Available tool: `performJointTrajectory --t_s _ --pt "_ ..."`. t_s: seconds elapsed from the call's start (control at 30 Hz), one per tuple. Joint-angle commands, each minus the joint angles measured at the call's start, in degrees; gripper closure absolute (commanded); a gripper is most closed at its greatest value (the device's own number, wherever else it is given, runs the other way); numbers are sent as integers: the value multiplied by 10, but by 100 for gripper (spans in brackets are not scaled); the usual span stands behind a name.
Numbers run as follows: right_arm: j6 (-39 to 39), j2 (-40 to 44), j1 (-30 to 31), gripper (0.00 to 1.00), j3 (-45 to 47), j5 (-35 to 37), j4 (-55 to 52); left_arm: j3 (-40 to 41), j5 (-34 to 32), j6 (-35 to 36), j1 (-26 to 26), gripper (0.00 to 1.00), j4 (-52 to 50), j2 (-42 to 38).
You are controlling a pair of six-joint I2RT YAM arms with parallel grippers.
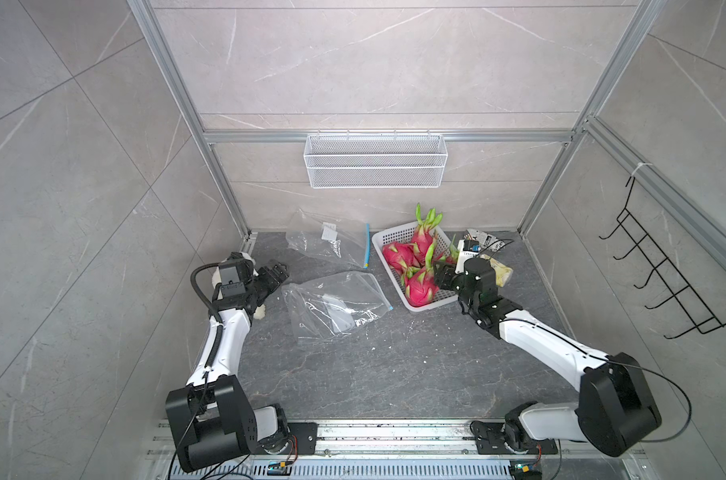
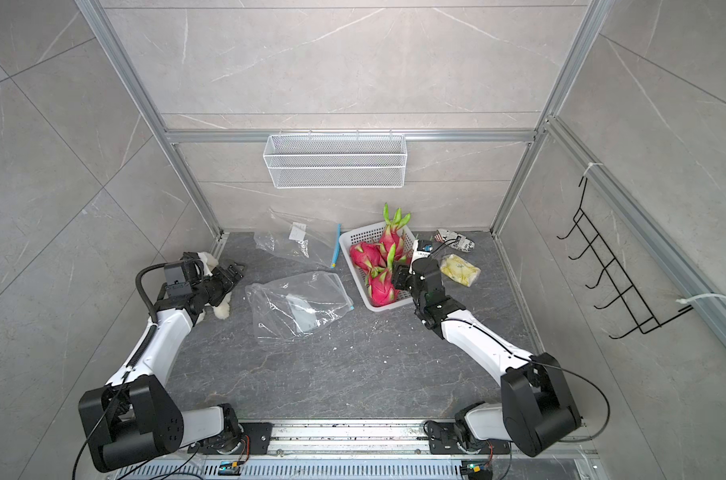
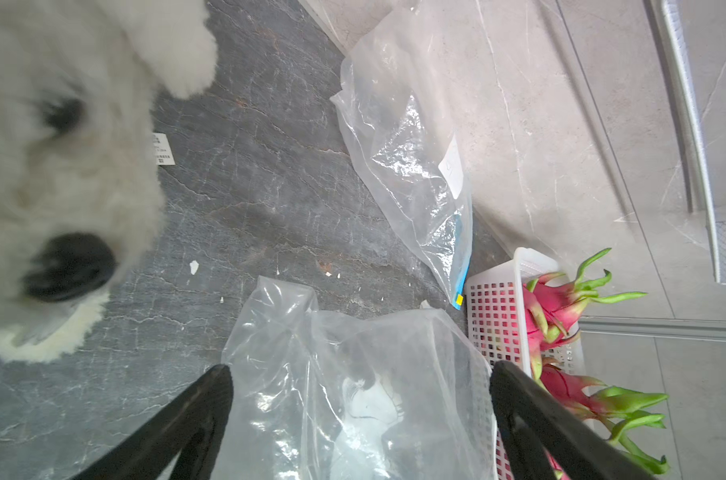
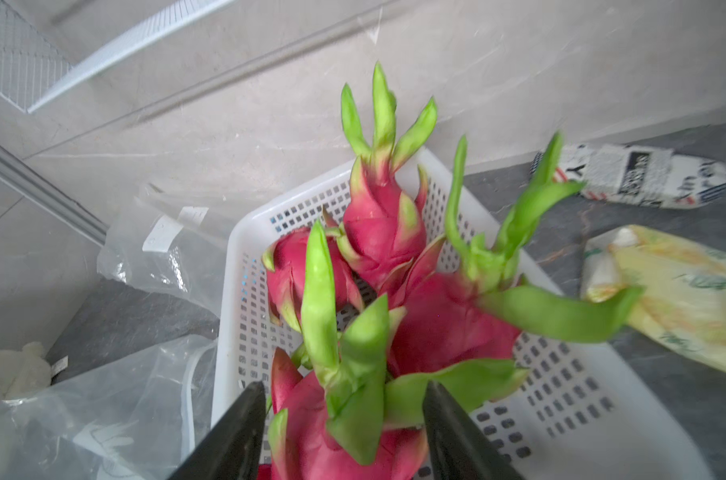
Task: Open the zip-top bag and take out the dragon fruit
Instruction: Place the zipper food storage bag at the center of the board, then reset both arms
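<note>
Count first: four dragon fruit, all piled in one white basket directly under the right pincer, none in a bag. There are two zip-top bags. One lies flat just ahead of the left pincer, and the second is further out beyond it, near the back wall. Both look empty of fruit. One white plush toy sits right beside the left pincer.

The right pincer's jaws are parted, one on each side of the nearest fruit's green tuft, and I can't see them pinching anything. The left pincer is spread wide, holding nothing.

Handling-wise, I'd guess these are firm and a bit hefty, with waxy skin that could slip. The leafy spikes look bendy, so I wouldn't trust them as a handle; the fruit would probably swing, or the spikes would tear. Better to take it across the fat middle of the body, where the scales should give some bite.
</note>
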State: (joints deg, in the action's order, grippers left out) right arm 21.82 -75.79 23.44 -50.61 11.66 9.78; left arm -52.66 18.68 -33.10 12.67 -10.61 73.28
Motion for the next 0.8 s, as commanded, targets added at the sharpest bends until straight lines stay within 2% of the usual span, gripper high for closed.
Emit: performJointTrajectory --t_s 0.0,0.17,0.27,0.4,0.47,0.53,0.67,0.7,0.73,0.77 --pt "-41 53 -3 37 -27 103 -118 19 -81 69 -1 0 14 -34" --pt "-87 119 -18 34 27 195 -157 95 -194 125 -2 0 96 -76" --pt "-112 134 -35 33 83 234 -141 141 -217 157 -13 0 157 -96" --pt "-123 126 -63 32 166 252 -81 165 -248 277 -75 0 175 -92" --pt "-130 112 -75 32 212 246 -18 178 -259 335 -112 0 187 -85" --pt "-137 93 -80 32 242 239 41 197 -266 356 -132 0 212 -76" --pt "-189 35 -85 32 302 207 227 234 -273 371 -134 0 293 -46" --pt "-201 30 -86 32 305 200 244 244 -273 376 -133 0 320 -35" --pt "-215 26 -87 32 318 186 298 253 -273 382 -133 0 345 -21" --pt "-237 11 -86 32 348 167 400 256 -280 383 -132 1 364 -5"
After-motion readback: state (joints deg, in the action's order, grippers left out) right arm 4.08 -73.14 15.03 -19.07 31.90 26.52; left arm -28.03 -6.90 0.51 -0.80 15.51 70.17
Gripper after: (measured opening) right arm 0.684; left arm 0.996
